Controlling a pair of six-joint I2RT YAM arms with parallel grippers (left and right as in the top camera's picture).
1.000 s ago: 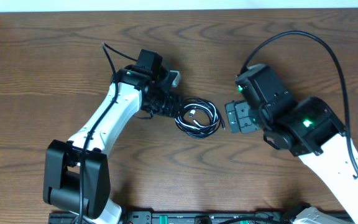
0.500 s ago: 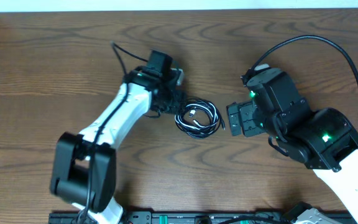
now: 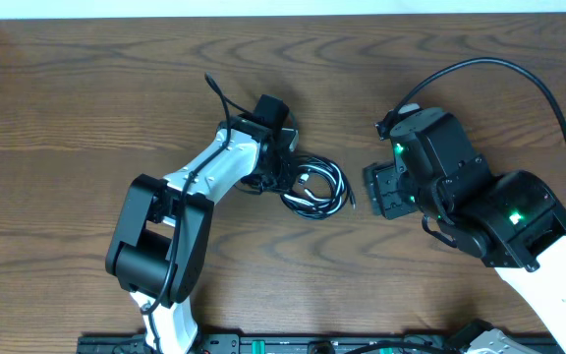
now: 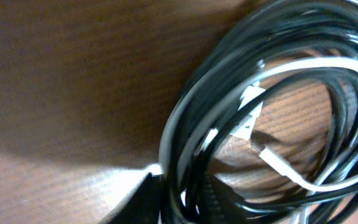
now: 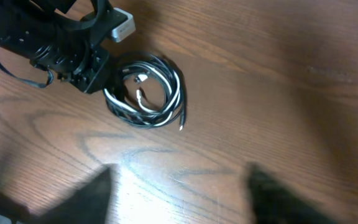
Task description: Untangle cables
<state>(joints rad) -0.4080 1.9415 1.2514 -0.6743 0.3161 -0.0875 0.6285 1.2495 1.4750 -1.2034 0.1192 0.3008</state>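
The cables (image 3: 339, 185) lie as one small coil of thin black cords with a whitish cord on the wooden table, between my two arms. In the left wrist view the coil (image 4: 194, 118) fills the right half of the frame, with the whitish cord (image 4: 279, 165) running through it. My left gripper (image 3: 281, 173) sits at the coil's left edge, its fingers (image 4: 179, 208) closed around several black strands. My right gripper (image 3: 367, 193) is open and empty, just to the right of the coil. In the right wrist view the coil (image 5: 176, 93) lies ahead of its spread fingers (image 5: 179, 198).
The wooden table (image 3: 86, 108) stretches around the coil. The thick black cord of the right arm (image 3: 519, 79) arches over the right side. A dark rail (image 3: 293, 344) runs along the front edge.
My left gripper has swung right and reached the coil's left edge, its arm folding in. My right arm shifted slightly right about a second ago, then stayed put.
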